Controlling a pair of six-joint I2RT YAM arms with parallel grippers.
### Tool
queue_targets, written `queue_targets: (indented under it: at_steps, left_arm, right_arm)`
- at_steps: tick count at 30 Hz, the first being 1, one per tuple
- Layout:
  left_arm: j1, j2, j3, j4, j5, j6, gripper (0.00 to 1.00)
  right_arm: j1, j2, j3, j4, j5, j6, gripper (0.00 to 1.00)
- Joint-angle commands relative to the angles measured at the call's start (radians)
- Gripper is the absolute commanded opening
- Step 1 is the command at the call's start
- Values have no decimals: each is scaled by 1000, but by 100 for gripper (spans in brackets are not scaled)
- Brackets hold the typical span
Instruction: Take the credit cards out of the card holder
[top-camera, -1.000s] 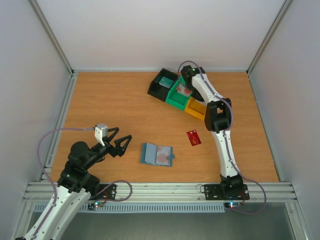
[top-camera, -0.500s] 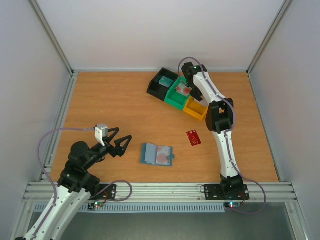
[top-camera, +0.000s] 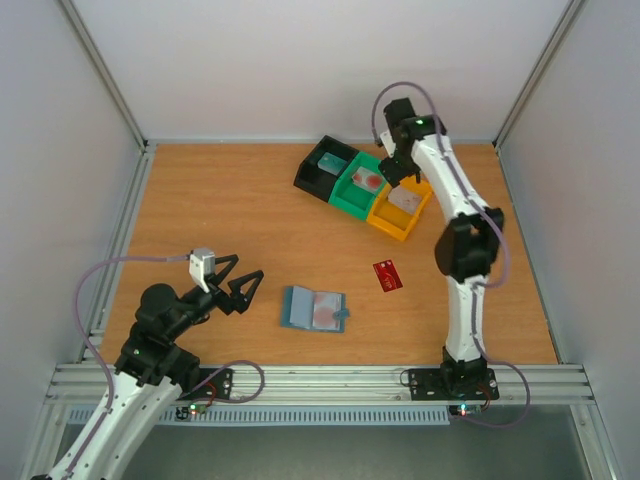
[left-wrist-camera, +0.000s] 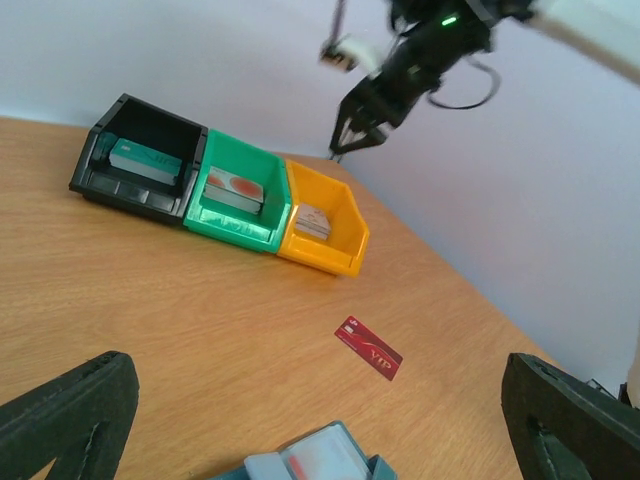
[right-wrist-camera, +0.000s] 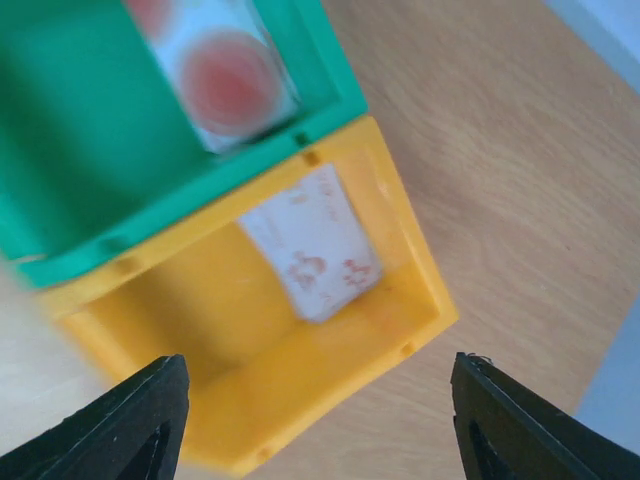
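Note:
The light blue card holder (top-camera: 312, 308) lies open near the table's front, a reddish card showing in its right pocket; the left wrist view catches only its top edge (left-wrist-camera: 322, 462). A dark red credit card (top-camera: 388, 274) (left-wrist-camera: 368, 348) lies flat on the table to its right. My left gripper (top-camera: 240, 290) (left-wrist-camera: 315, 400) stands open and empty just left of the holder. My right gripper (top-camera: 397, 170) (right-wrist-camera: 318, 362) hovers open and empty over the orange bin (right-wrist-camera: 330, 400), where a white card with red marks (right-wrist-camera: 312, 240) lies.
A black bin (top-camera: 322, 172) holding a teal card (left-wrist-camera: 145, 158), a green bin (top-camera: 350, 200) holding a white card with red spots (right-wrist-camera: 225, 75), and the orange bin (top-camera: 388, 225) stand in a row at the back. Cage walls enclose the table.
My right gripper has risen from the orange bin, its jaws wider. The left arm, holder and red card have not moved.

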Motion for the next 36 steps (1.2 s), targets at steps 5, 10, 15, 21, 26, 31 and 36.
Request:
queue_targets:
  at_steps: [5, 10, 15, 21, 26, 31, 36]
  left_arm:
    - [3, 70, 2, 116, 122, -45, 99]
    - [3, 307, 69, 82, 225, -94, 95]
    - [3, 577, 102, 16, 265, -208, 96]
    - [0, 847, 120, -139, 324, -170, 97]
    - [-33, 995, 109, -100, 342, -168, 99]
    - [-111, 1073, 87, 66, 399, -213, 99]
    - [-146, 1109, 93, 106, 400, -223, 91]
  right_arm:
    - [75, -643, -661, 442, -522, 386, 75]
    - [191, -833, -1025, 569, -543, 608, 62]
    - [347, -855, -1197, 562, -512, 715, 60]
    - [443, -815, -1426, 747, -583, 858, 54]
    - [512, -740, -1473, 799, -556, 894, 46]
    - [520, -711, -1504, 834, -563, 911, 39]
    - [521, -686, -1515, 883, -615, 908, 36]
